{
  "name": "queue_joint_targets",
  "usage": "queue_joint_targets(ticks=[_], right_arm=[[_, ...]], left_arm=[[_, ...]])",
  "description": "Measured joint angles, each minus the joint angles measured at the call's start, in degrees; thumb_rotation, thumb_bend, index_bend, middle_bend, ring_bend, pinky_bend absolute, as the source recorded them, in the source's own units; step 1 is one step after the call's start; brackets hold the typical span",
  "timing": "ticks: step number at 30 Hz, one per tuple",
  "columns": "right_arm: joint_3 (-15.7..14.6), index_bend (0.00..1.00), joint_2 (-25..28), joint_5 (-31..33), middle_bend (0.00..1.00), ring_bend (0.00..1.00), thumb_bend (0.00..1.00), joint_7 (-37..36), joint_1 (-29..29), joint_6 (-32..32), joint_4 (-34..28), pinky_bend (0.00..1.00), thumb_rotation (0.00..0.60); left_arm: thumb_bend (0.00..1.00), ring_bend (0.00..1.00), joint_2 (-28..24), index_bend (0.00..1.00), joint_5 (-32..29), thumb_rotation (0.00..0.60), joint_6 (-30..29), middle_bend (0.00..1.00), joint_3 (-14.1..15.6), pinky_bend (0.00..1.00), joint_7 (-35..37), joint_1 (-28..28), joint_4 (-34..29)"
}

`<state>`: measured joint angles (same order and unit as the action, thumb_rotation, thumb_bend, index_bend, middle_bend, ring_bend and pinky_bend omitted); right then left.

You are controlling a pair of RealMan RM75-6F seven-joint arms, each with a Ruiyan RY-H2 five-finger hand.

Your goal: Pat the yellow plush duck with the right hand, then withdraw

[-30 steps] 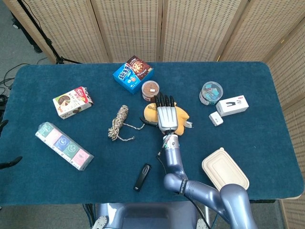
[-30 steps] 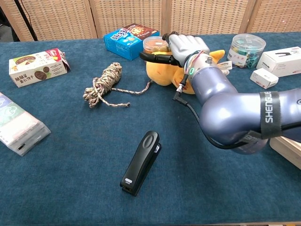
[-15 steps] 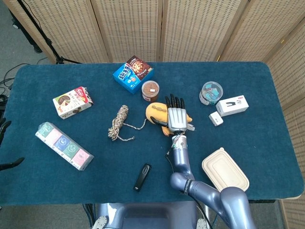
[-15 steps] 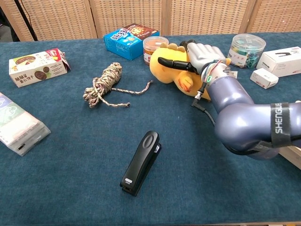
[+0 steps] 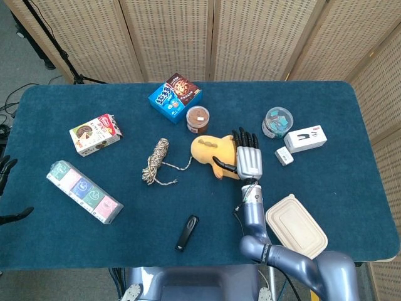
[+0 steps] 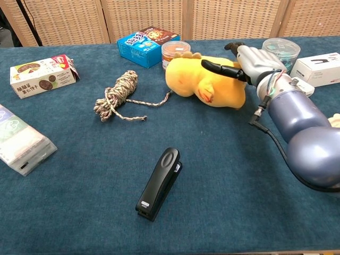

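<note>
The yellow plush duck [image 5: 213, 152] [image 6: 204, 85] lies on its side on the blue table, just below the small brown-lidded cup. My right hand [image 5: 248, 157] [image 6: 249, 62] is open, fingers spread and pointing away from me, at the duck's right end. Its thumb reaches left over the duck's edge; whether it touches the plush I cannot tell. The rest of the duck is uncovered. Only dark fingertips of my left hand [image 5: 5, 168] show at the left edge of the head view, off the table.
A rope bundle [image 5: 157, 161] lies left of the duck and a black stapler [image 5: 187, 232] near the front. Behind are a blue snack box [image 5: 175, 96] and a brown-lidded cup [image 5: 198, 118]. Right: clip jar [image 5: 277, 121], white boxes [image 5: 304, 138], lunch container [image 5: 296, 222].
My right hand has moved to the right off the top of the duck, uncovering most of it. The duck now lies more exposed, shifted slightly.
</note>
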<state>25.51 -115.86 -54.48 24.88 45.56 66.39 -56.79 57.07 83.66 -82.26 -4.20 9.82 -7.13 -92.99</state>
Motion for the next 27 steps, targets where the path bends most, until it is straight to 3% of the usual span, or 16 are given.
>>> queue_joint_targets(ticks=[7,14,18,27], right_arm=[[-2.0,0.01,3.5,-2.4,0.0,0.0,0.0,-0.3,-3.1,2.8,-8.0,0.0,0.0],[-1.2,0.01,2.7,-4.0,0.0,0.0,0.0,5.7,0.6,3.9,-11.2,0.0,0.0],[-0.1,0.0,-0.4,-3.7,0.0,0.0,0.0,8.4,4.8,2.9,-8.5,0.0,0.0],[2.6,0.01,-7.1,-1.8,0.0,0.0,0.0,9.6,11.1,-1.5,5.6,0.0,0.0]], left_arm=[[0.0,0.0,0.1,0.0,0.3,0.6,-0.2,0.0,0.2,0.0,-0.5,0.0,-0.3],[0.0,0.0,0.0,0.0,0.7,0.6,-0.4,0.0,0.4,0.0,0.1,0.1,-0.2],[0.0,0.0,-0.2,0.0,0.7,0.6,-0.5,0.0,0.3,0.0,1.2,0.2,0.2],[0.0,0.0,-0.6,0.0,0.2,0.6,-0.6,0.0,-0.1,0.0,3.6,0.3,1.2]])
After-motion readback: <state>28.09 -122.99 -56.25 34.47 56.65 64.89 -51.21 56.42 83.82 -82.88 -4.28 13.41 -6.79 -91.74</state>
